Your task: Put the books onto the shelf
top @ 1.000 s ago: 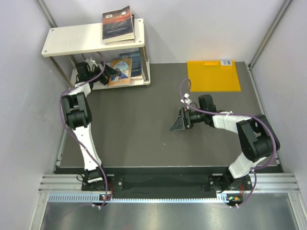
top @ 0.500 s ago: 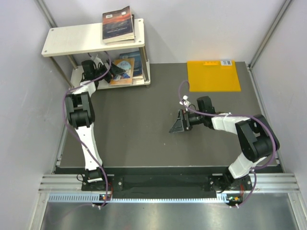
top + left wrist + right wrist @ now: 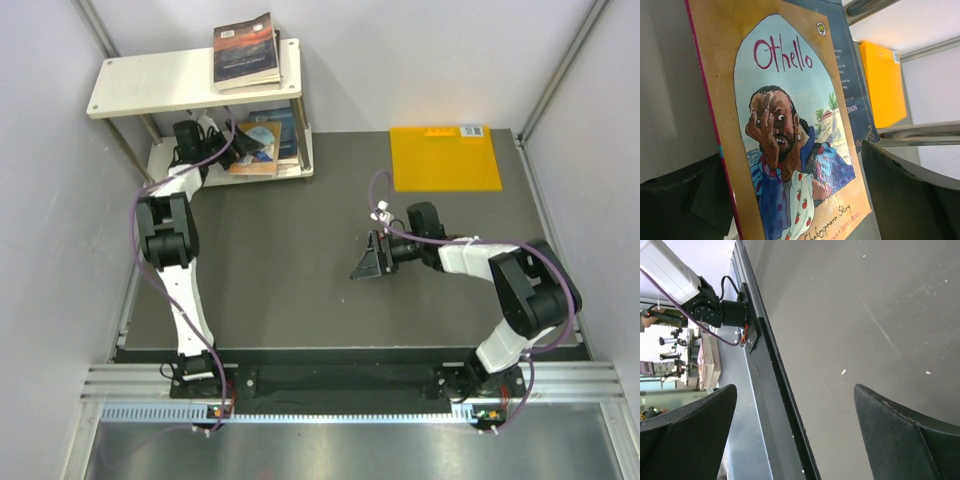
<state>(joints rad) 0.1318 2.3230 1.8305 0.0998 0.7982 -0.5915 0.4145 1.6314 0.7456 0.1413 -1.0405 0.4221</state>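
The shelf [image 3: 150, 85] stands at the back left. A stack of books [image 3: 246, 50], the top one dark with a reddish glow, lies on its upper board. On the lower board an orange-brown book [image 3: 254, 152] lies partly over a dark blue book [image 3: 282, 128]. My left gripper [image 3: 228, 148] is open at that lower board. In the left wrist view the orange-brown book [image 3: 790, 125] fills the space between the spread fingers [image 3: 912, 195]; whether they touch it I cannot tell. My right gripper [image 3: 368, 262] hangs open over the mat, holding nothing.
A plain orange-yellow sheet [image 3: 445, 157] lies flat at the back right of the dark mat [image 3: 300, 260]. The shelf's metal leg [image 3: 920, 131] runs close to my left gripper's right finger. Grey walls close in both sides. A metal rail [image 3: 765, 405] edges the table.
My left arm has reached a little further in under the shelf's upper board, beside the orange-brown book. The right gripper has drifted slightly to the left. The orange-brown book has shifted slightly to the right.
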